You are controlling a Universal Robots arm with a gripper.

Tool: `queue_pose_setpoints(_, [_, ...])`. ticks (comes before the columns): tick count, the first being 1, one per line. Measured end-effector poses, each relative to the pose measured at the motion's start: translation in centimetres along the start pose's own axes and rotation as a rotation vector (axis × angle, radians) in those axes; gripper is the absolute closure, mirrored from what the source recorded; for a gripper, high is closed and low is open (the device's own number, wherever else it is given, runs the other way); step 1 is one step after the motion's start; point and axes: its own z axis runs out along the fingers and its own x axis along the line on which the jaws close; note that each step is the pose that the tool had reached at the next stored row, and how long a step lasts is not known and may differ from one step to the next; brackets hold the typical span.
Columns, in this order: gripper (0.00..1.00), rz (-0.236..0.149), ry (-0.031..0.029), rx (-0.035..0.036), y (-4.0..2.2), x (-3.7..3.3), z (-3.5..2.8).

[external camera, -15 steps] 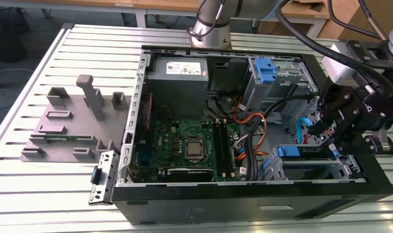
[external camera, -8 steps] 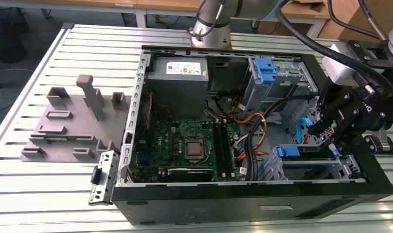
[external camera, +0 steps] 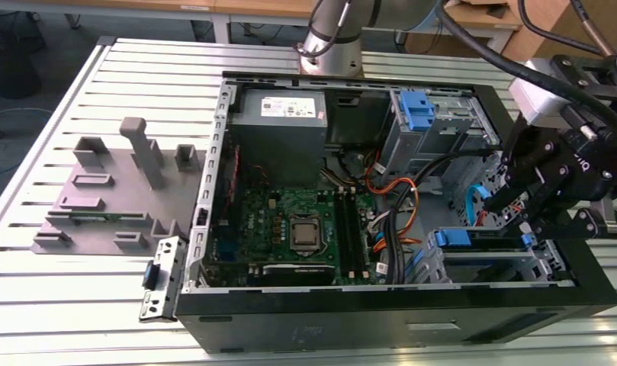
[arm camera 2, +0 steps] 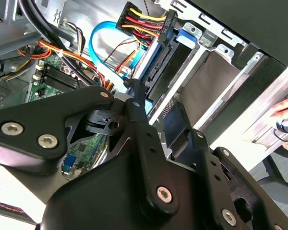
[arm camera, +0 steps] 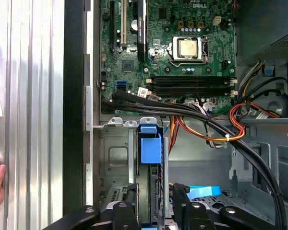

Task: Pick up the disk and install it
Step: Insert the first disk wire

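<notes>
Right under your gripper [arm camera: 154, 190], the disk [arm camera: 150, 148] is standing on edge in the drive cage [arm camera: 116, 158], with its blue rail pointing away from the gripper. Whether the gripper is clamping the disk or standing loose is something I cannot tell. You are risking a jam if the disk is going in skewed against the cage wall. The cable bundle [arm camera: 201, 125] just beyond the gripper is lying close enough to snag.

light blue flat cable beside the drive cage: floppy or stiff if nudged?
Probably floppy: the light blue cable sits in a loose loop, so it should bend aside easily. Likely light, being thin and flat. It may spring back, since the loop holds its own curve.
</notes>
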Motion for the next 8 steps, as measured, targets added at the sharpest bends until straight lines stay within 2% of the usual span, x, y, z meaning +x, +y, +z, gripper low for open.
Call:
queue_pose_setpoints(4, [0.57,0.000,-0.0001,0.0000,0.04,-0.03,-0.86])
queue_pose_setpoints(8, [0.57,0.000,-0.0001,0.0000,0.05,-0.12,-1.01])
